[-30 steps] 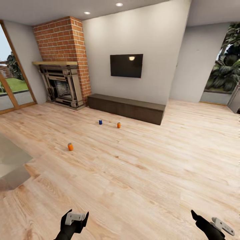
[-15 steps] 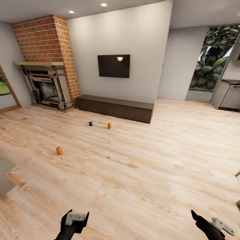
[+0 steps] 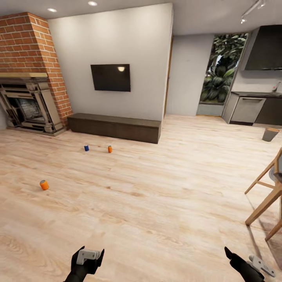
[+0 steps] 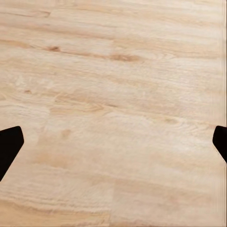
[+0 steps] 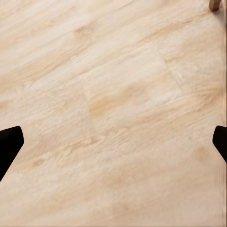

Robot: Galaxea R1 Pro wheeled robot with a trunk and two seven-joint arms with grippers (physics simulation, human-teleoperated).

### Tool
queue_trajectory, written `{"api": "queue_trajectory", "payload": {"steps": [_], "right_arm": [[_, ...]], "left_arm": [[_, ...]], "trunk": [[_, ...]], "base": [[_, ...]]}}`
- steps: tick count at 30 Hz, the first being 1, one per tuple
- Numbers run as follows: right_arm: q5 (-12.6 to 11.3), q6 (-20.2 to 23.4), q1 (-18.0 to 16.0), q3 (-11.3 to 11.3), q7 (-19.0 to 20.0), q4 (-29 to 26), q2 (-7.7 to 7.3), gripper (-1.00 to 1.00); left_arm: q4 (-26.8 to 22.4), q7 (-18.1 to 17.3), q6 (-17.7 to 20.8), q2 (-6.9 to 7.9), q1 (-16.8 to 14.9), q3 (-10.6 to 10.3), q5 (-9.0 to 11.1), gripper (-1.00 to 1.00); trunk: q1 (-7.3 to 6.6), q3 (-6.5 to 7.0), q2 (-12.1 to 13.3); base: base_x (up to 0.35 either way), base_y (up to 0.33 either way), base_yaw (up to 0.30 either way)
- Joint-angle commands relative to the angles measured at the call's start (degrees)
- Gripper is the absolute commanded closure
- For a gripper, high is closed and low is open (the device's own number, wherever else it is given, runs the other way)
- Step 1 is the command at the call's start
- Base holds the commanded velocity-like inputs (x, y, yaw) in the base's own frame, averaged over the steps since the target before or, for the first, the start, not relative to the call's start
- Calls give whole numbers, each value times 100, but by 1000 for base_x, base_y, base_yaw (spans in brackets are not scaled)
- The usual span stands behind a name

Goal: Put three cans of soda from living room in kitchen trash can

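Note:
In the living room, an orange can of soda (image 3: 44,185) lies on the wood floor at the left. Farther back, another orange can of soda (image 3: 110,149) stands beside a small blue can (image 3: 86,147), in front of the long dark cabinet (image 3: 113,127). The grey tash can (image 3: 270,134) stands on the floor at the far right, by the kitchen's dark cabinets (image 3: 250,109). My left gripper (image 3: 91,253) and right gripper (image 3: 243,260) hang low at the near edge, far from the cans. The left gripper (image 4: 113,144) and right gripper (image 5: 113,144) are open over bare floor, holding nothing.
A brick fireplace (image 3: 27,78) fills the left corner, with a black TV (image 3: 111,77) on the white wall. A wooden chair (image 3: 268,188) stands close at the right. A wide stretch of plank floor lies between me and the cans.
The view has swung to the right: the cans and fireplace sit further left in the picture, and the kitchen, tash can and chair have come into sight. The grippers hold the same pose.

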Motion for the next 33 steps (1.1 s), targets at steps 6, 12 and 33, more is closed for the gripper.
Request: {"api": "queue_trajectory", "payload": {"steps": [6,12,33], "right_arm": [[4,-6,0,0,0,0,3,-100],[9,-7,0,4,0,0,5,-100],[66,-6,0,30,0,0,27,-100]], "left_arm": [[22,2,0,7,0,14,0,-100],[32,-4,4,4,0,-1,-1,-100],[-16,-21,9,7,0,3,8,-100]], "trunk": [[0,0,0],[0,0,0],[0,0,0]], "base": [[0,-81,-227],[70,-2,-70],[259,181,-34]]}}
